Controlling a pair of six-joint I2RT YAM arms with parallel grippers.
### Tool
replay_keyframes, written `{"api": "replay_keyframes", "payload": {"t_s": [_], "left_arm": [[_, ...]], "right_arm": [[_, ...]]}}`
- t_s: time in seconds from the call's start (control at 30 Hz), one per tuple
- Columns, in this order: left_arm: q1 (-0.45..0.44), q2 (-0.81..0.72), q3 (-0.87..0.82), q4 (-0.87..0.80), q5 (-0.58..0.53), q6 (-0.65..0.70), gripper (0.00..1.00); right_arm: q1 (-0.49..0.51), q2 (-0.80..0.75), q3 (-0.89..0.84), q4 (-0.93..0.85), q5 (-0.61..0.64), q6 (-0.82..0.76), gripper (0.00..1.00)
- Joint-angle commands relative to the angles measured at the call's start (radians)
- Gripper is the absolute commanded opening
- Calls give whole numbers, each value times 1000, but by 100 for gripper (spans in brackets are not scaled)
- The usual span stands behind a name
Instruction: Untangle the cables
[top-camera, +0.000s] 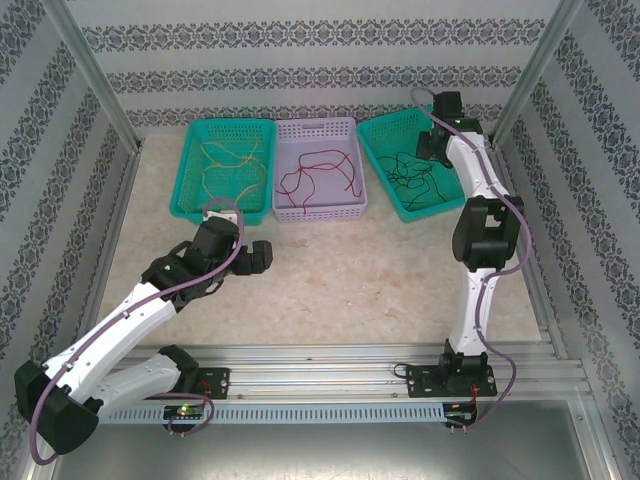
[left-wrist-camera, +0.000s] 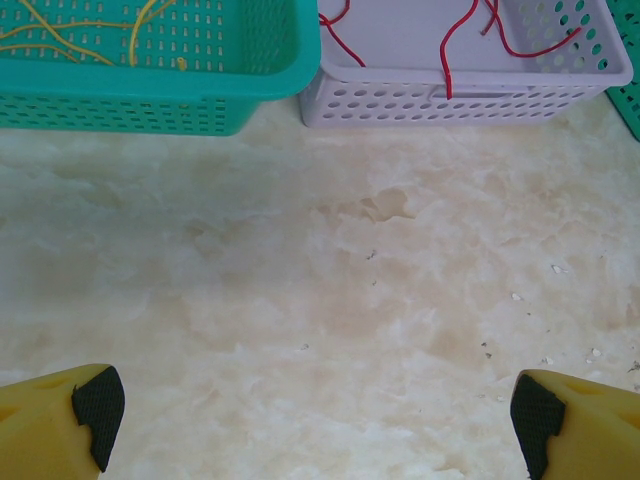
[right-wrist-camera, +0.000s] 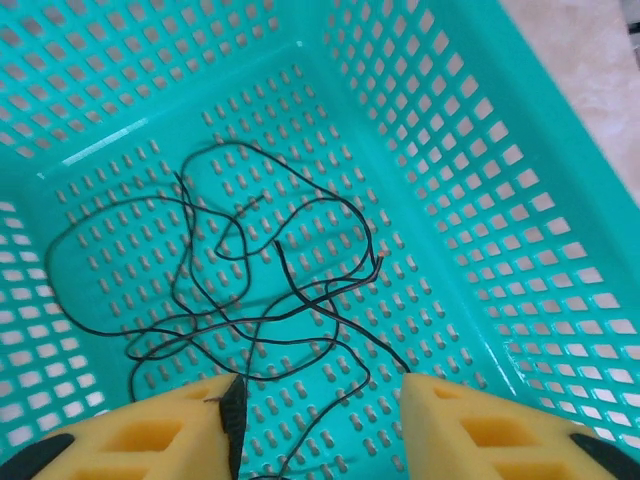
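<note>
The right pincer (right-wrist-camera: 320, 420), jaws apart, hangs right over the black cables (right-wrist-camera: 260, 290) tangled mid-frame in the teal basket (right-wrist-camera: 480, 200), far nearer than the wide-open left pincer (left-wrist-camera: 315, 410) above bare surface (left-wrist-camera: 330, 300).

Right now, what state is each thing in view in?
Yellow cables: lying loose in the left green basket.
Red cables: lying loose in the lilac basket.
Black cables: looped over one another in the right green basket.
Left gripper: jaws wide open, empty, above bare table.
Right gripper: jaws apart above the black cables, gripping nothing.
</note>
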Motion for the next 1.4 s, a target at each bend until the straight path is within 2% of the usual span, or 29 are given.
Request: {"api": "replay_keyframes", "payload": {"t_s": [0.0,0.13,0.27,0.3,0.33,0.37,0.53,0.7,0.87,0.97,1.07,1.13,1.3,1.37], "left_arm": [[10,-9,-10,21,-1,-1,100],[10,-22,11,7,-28,3,100],[9,-39,29,-2,-42,10,100],[9,-42,34,-3,-41,15,100],[10,-42,40,-8,-43,20,100],[9,-40,47,-14,-47,24,100],[11,-69,65,-23,-116,29,100],[13,-163,-5,54,-230,41,100],[14,-175,-21,79,-312,119,100],[16,-186,-46,105,-362,166,100],[16,-212,-86,149,-399,195,100],[16,-244,-133,206,-404,207,100],[17,-277,-211,272,-399,222,100],[17,-272,-215,264,-401,223,100]], "right_arm": [[13,-139,-31,53,-27,34,53],[37,-266,-163,195,24,24,64],[44,-356,-255,268,31,11,68],[44,-378,-275,280,12,10,77],[45,-407,-305,301,-8,10,95],[48,-433,-334,324,-21,9,98],[78,-601,-500,447,-80,11,98],[115,-768,-675,550,-82,-32,98],[107,-923,-898,657,-88,-53,98],[102,-1018,-1049,733,-28,-58,98],[90,-1106,-1170,788,80,2,98],[73,-1146,-1255,821,94,-9,98],[65,-1137,-1377,800,129,-63,98],[62,-1141,-1457,890,189,-66,98]]}}
